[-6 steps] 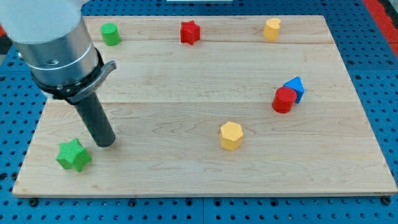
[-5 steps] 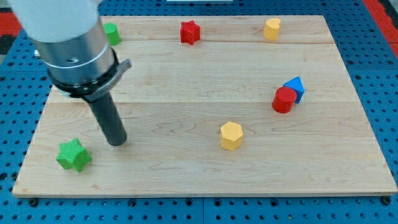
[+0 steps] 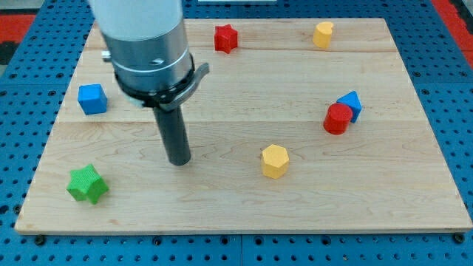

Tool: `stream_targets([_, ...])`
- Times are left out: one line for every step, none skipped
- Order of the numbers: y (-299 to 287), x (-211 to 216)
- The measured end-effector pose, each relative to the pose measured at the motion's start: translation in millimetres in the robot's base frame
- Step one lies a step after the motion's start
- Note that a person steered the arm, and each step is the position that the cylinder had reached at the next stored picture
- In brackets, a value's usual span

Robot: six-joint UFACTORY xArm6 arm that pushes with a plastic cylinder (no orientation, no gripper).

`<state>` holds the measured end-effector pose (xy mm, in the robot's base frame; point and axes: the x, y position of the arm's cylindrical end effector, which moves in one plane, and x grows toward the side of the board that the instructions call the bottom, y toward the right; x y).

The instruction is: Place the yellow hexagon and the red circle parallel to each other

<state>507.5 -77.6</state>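
The yellow hexagon lies on the wooden board, right of centre toward the view's bottom. The red circle stands at the view's right, touching a blue triangular block behind it. My tip rests on the board to the left of the yellow hexagon, well apart from it and level with it. The red circle is far to the tip's right.
A green star lies at the bottom left. A blue cube sits at the left. A red star and another yellow block lie along the top edge. The arm's body hides the top left.
My tip has slid to the right, away from the green star and toward the yellow hexagon. The blue cube is now uncovered and the green block at the top left is hidden. No block has moved.
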Motion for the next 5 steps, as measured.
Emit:
stream_targets([31.2,-23.0])
stream_targets([85.2,-30.4])
stream_targets([108.3,-30.4])
stream_targets([139.3,-27.8])
stream_targets([166.7,-8.7])
